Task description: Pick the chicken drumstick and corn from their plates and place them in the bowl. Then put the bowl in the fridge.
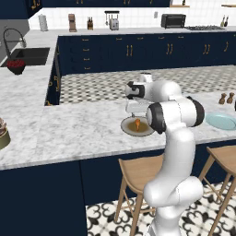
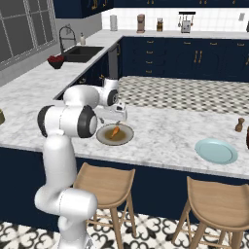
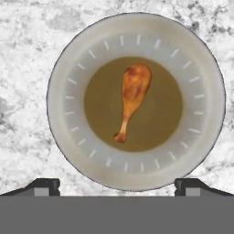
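The orange-brown chicken drumstick [image 3: 131, 98] lies in the dark centre of the brownish-grey plate [image 3: 68, 68] on the marble counter, thick end away from me. My gripper [image 3: 116, 187] hangs straight above it, open, with its fingertips [image 3: 45, 185] spread wide and nothing between them. From the base, the gripper [image 1: 133, 109] [image 2: 114, 115] stands a little above the drumstick [image 1: 138, 123] [image 2: 115, 131] and its plate [image 1: 126, 128] [image 2: 102, 137]. The light blue plate [image 1: 221, 121] [image 2: 216, 151] sits further right with nothing on it. The corn and fridge are out of view.
Two wooden stools [image 1: 138, 173] [image 2: 216, 202] stand under the counter's near edge. Pepper mills [image 1: 226, 97] stand behind the blue plate. A brownish object [image 1: 2, 133] is cut off at the left edge. A sink [image 1: 30, 55] with a dark red bowl [image 1: 16, 67] lies far left.
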Controlling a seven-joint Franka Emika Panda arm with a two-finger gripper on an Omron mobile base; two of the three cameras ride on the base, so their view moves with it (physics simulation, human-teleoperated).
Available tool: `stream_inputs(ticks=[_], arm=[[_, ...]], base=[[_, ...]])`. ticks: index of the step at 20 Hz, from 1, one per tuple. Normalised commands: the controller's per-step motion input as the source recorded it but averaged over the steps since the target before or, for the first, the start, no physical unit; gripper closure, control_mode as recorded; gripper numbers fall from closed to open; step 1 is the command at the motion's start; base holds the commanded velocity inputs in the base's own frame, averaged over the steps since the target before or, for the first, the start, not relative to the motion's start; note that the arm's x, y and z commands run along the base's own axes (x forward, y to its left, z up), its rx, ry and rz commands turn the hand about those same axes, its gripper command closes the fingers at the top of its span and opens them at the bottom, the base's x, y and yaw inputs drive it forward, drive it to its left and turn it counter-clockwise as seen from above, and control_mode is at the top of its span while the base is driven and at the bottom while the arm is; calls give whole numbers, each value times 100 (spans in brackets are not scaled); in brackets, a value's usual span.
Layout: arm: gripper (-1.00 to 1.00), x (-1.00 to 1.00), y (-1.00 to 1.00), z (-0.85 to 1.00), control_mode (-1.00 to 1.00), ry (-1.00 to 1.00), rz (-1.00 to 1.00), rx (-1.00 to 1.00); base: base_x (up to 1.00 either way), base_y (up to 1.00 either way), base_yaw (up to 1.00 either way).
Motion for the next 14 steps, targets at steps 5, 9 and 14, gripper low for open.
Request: stream_inputs(ticks=[5,9,14], arm=[[-100,43,-11,-46,-100,4,0,0],[-100,51,-3,-44,-100,2,0,-2],[-100,10,0,-37,-100,3,-1,0]], base=[[0,0,0],[0,0,0],[0,0,0]])
